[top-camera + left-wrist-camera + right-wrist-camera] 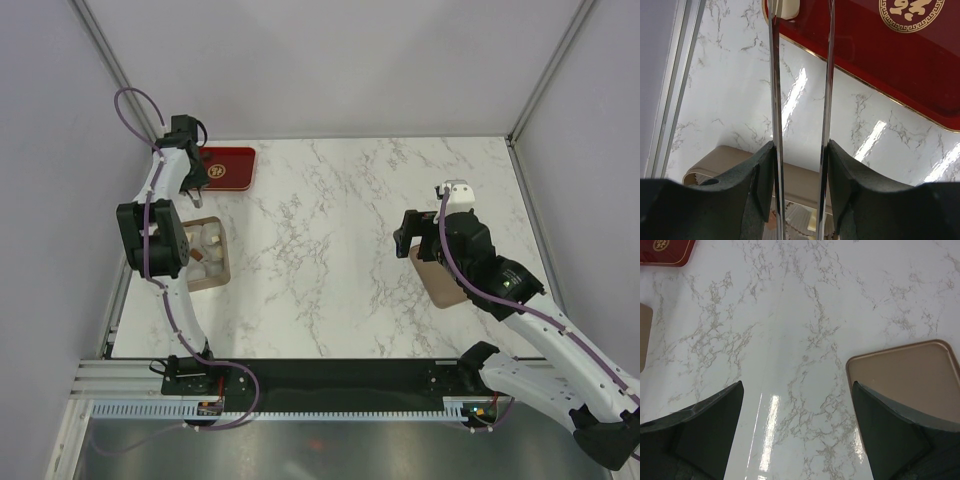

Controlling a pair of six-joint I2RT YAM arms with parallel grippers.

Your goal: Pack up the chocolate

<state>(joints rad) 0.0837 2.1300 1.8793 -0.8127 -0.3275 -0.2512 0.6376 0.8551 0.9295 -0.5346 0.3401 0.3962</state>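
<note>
At the tips of the left claw (800,15), a cream chocolate (786,7) is seen, apparently on the tray (865,55) corner. The blades are held partly apart, and it cannot be told whether it is gripped. Behind that claw, more pieces (208,240) are seen in the box (222,268). The right claw (797,405) is spread wide and empty above the desk (330,250), with the lid (900,375) just right of it.

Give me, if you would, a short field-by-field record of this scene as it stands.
left gripper: shut on tweezers, blades reaching to the red tray
right gripper: open, empty, beside the box lid
box: lid off, chocolate inside
red tray: one cream-white piece at its corner, between the blades
</note>
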